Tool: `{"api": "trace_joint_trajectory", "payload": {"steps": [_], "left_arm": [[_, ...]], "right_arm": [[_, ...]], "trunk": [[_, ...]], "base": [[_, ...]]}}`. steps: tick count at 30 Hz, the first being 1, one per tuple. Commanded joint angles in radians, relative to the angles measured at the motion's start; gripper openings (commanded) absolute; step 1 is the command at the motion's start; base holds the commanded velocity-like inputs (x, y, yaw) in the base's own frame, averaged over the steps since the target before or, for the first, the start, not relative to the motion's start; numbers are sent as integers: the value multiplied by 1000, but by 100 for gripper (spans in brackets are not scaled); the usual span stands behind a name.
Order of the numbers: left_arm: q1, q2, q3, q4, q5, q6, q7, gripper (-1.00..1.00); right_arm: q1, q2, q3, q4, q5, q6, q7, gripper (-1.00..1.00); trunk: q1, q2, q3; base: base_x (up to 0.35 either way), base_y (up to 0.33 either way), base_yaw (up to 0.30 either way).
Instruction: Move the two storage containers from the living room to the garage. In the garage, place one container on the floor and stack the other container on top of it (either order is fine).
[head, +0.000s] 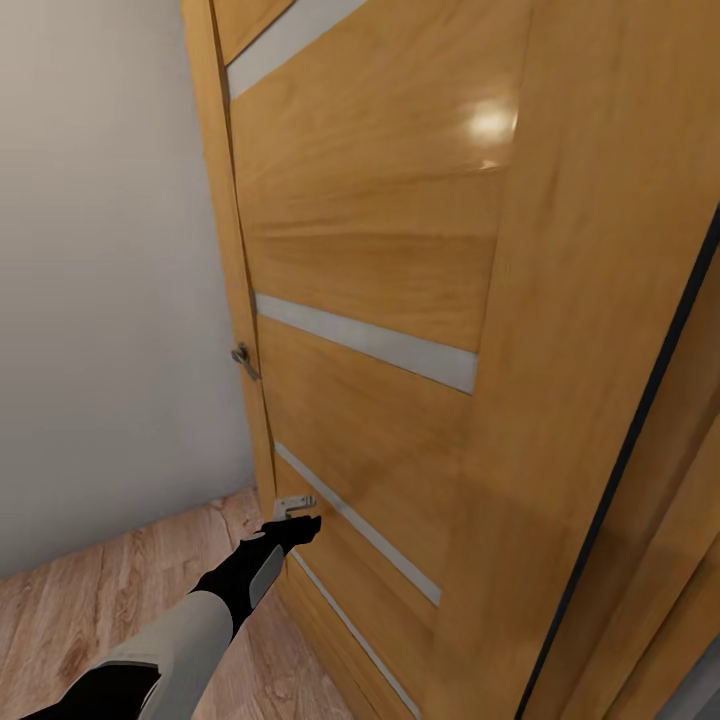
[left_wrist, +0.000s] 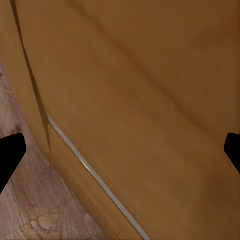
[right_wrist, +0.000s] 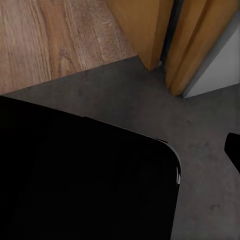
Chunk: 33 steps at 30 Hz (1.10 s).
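Left jaws (head: 300, 527) released, spread wide, in front of the wooden door (head: 400, 300), well below its handle (head: 293, 506); right jaws' state unclear.

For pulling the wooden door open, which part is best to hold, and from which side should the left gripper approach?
Probably the small metal handle at the door's left edge beside the wall: it sticks out from the flat panel, so fingers could close around it. The left gripper sits lower, in front of the door panel, so it should rise and come in from the front.
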<state>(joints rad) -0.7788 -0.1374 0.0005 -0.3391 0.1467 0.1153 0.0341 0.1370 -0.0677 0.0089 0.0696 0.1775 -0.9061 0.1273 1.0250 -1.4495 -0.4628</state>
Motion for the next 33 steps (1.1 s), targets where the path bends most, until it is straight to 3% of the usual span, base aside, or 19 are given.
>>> {"api": "trace_joint_trajectory", "payload": {"steps": [1, 15, 33], "left_arm": [[0, -1, 1, -4, 11, 6, 1, 100], [0, -1, 1, -4, 11, 6, 1, 100], [0, -2, 1, -4, 11, 6, 1, 100]], "right_arm": [[0, 0, 0, 1, -1, -4, 3, 100], [0, 0, 0, 1, -1, -2, 3, 100], [0, -1, 0, 1, -1, -2, 3, 100]], "trunk": [[0, 0, -1], [0, 0, 0], [0, 0, 8]], "base": [[0, 0, 0], [0, 0, -16], [0, 0, -233]]}}
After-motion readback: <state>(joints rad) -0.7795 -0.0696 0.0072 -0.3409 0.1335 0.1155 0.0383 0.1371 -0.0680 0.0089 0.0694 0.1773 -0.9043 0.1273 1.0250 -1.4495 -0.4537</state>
